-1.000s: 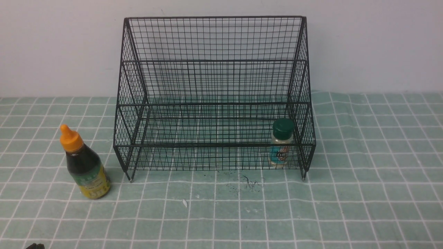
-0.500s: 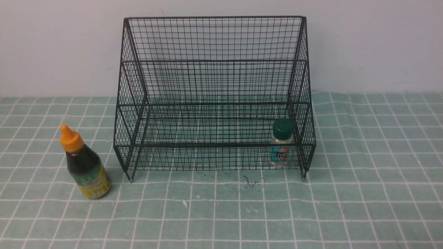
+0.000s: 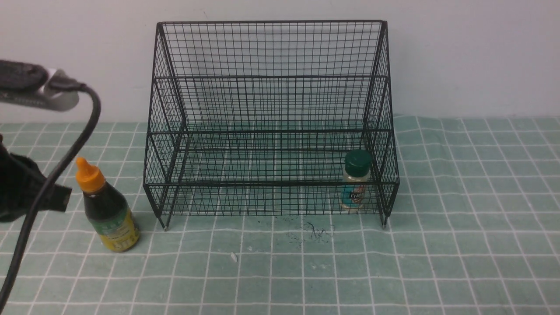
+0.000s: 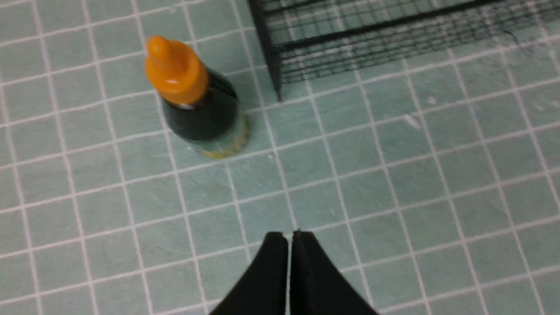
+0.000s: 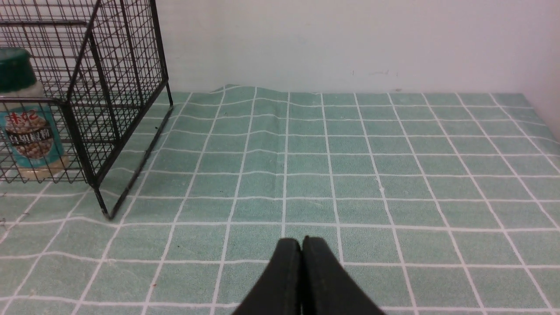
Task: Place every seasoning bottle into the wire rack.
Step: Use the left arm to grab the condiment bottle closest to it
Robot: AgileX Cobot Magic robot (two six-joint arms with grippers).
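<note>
The dark-liquid bottle [image 3: 108,212] with its orange pointed cap stands upright on the cloth just left of the wire rack [image 3: 271,78]. It also shows in the left wrist view [image 4: 199,109]. The small shaker [image 3: 356,183] with the dark green lid stands inside the rack's front lower tier at its right end, and shows in the right wrist view [image 5: 26,122]. My left gripper [image 4: 288,236] is shut and empty, above the cloth, short of the dark bottle. My right gripper [image 5: 301,241] is shut and empty, over the cloth right of the rack [image 5: 109,87].
My left arm [image 3: 26,188] and its cable [image 3: 65,153] hang at the left edge, close beside the dark bottle. A green checked cloth [image 3: 459,240] covers the table. The wall stands right behind the rack. Small dark crumbs [image 3: 315,232] lie before the rack.
My left arm has come into the front view from the left and now sits beside the dark bottle. The bottles and the rack have not moved.
</note>
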